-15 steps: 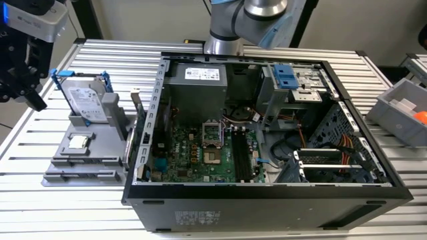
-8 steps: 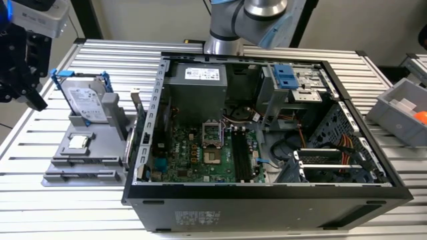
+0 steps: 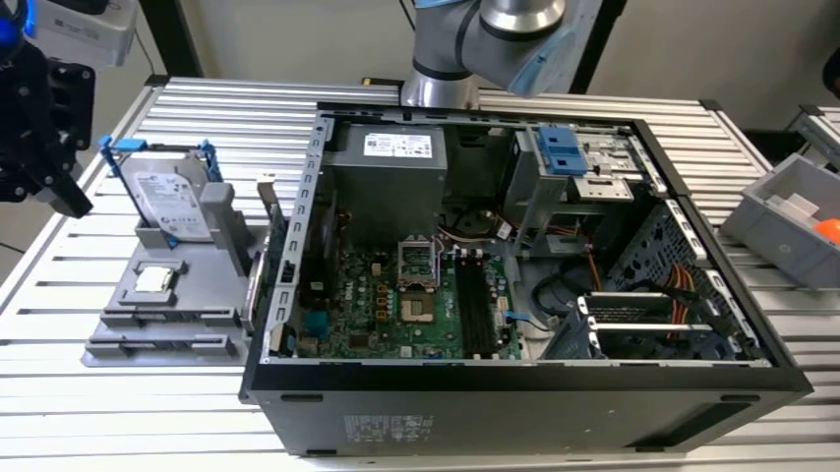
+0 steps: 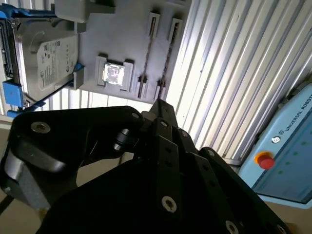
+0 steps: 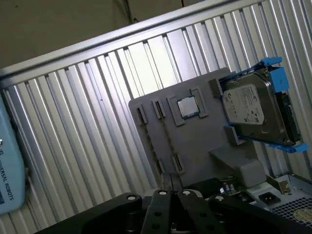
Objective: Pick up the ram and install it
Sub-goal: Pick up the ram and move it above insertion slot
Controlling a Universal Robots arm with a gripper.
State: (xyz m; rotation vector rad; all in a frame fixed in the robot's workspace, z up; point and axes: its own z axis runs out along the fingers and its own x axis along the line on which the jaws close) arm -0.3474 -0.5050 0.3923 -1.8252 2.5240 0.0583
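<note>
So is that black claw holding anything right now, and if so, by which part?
Nothing that can be seen: the gripper hangs near the grey parts holder with nothing sticking out at its tip.

A ribbed silver aluminium table point(image 3: 210, 108) is gleaming in parallel stripes under a flat grey plastic tray point(image 3: 171, 320) near its edge on the exterior view's left. A silver hard drive point(image 3: 173, 197) is showing a blue frame and white label there, beside a small square silver chip point(image 3: 155, 279). A black computer case point(image 3: 525, 413) is baring a green motherboard point(image 3: 374, 305). The matte black gripper point(image 4: 159, 108) is catching pale highlights.
</note>
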